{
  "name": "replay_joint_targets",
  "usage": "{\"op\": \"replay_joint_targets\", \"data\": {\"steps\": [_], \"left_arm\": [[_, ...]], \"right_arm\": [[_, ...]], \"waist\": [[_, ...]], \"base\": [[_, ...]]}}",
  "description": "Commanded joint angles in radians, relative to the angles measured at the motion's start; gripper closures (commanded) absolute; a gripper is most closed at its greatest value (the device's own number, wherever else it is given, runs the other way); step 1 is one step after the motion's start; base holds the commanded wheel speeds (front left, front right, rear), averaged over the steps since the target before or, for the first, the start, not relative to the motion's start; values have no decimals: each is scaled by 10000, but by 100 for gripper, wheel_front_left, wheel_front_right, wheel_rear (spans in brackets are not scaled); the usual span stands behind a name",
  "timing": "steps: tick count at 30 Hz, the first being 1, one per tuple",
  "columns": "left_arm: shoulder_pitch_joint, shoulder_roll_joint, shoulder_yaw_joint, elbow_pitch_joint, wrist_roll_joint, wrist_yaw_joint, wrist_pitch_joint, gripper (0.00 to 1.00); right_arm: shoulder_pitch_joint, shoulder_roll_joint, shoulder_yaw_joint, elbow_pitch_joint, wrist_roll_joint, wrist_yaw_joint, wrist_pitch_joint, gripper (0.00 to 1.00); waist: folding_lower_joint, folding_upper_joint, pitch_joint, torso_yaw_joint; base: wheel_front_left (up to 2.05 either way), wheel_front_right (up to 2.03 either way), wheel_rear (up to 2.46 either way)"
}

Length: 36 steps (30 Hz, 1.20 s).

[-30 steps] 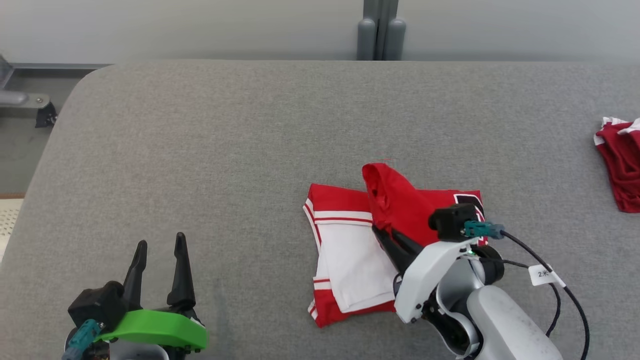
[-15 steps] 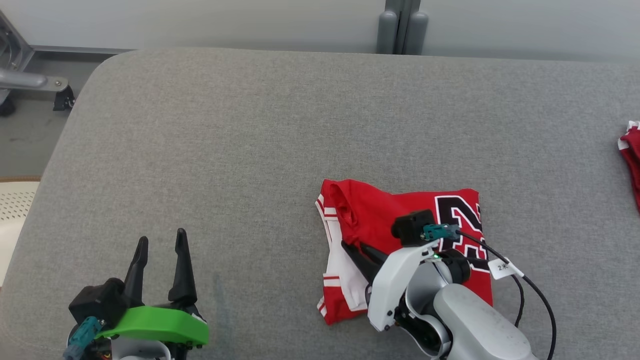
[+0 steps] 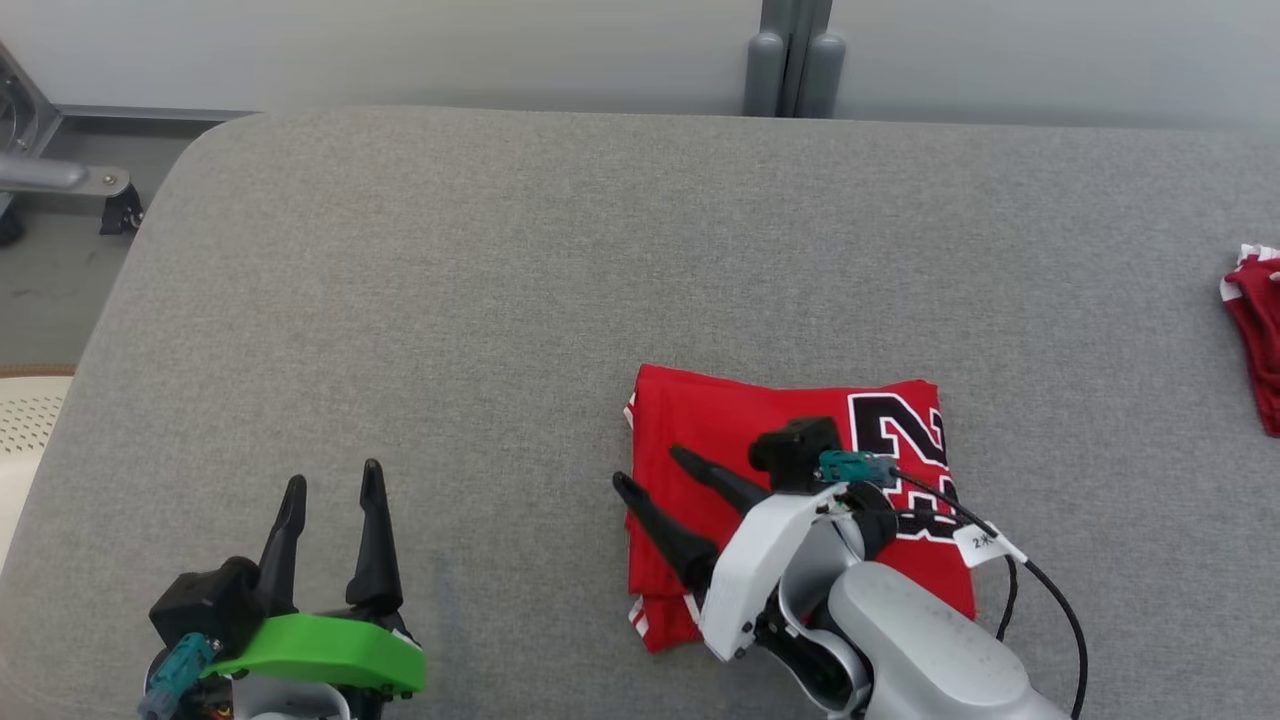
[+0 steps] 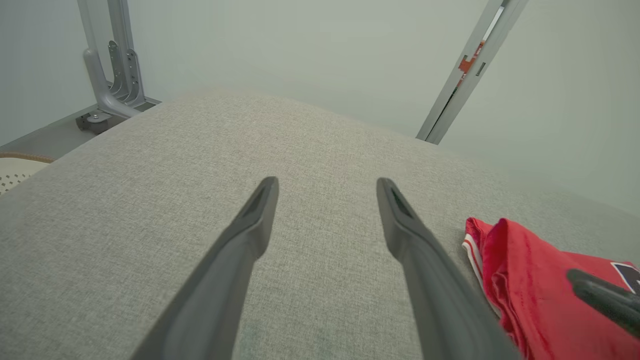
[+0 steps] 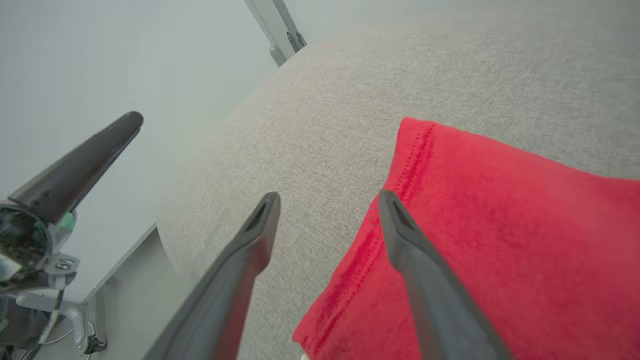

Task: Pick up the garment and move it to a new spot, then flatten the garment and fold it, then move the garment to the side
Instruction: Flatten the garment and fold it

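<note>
1. Right gripper [image 3: 646, 466]: now open, fingers spread over the left edge of the garment [image 3: 720, 415]; a second ago it was closed on a raised fold.
2. Garment: lies folded flat, red side up, centre-right on the table [image 3: 480, 300]; the white panel is now covered.
3. Left gripper [image 3: 333, 474]: open, unchanged, well apart.

The right gripper [image 3: 649, 466] hangs spread wide over the folded red garment [image 3: 740, 420] on the grey surface [image 3: 480, 300].
</note>
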Motion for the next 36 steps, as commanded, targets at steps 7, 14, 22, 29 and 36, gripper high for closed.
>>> {"op": "replay_joint_targets", "data": {"steps": [7, 14, 22, 29, 36], "left_arm": [[-30, -65, -178, 33, 288, -136, -36, 0], [-256, -140, -444, 88, 551, -242, -38, 0], [-107, -267, -456, 285, 1003, -263, -38, 0], [282, -478, -37, 388, 1255, -355, -40, 0], [698, -661, 404, 350, 1551, -523, -39, 0]], "right_arm": [[205, -570, -1547, -261, -1051, -3, -1403, 0], [1025, -894, -3382, -757, -2437, -3, -2010, 0], [2186, -658, -4860, -1495, -3559, -3, -2011, 0], [3006, -359, -5658, -1933, -4015, -3, -2095, 0], [3723, -85, -6424, -2302, -4336, -3, -2269, 0]], "waist": [[0, 0, -183, -264], [0, 0, -423, -630], [0, 0, -848, -1127], [0, 0, -1237, -1425], [0, 0, -1371, -1532]], "base": [[0, 0, 0], [0, 0, 0], [0, 0, 0], [0, 0, 0], [0, 0, 0]]}}
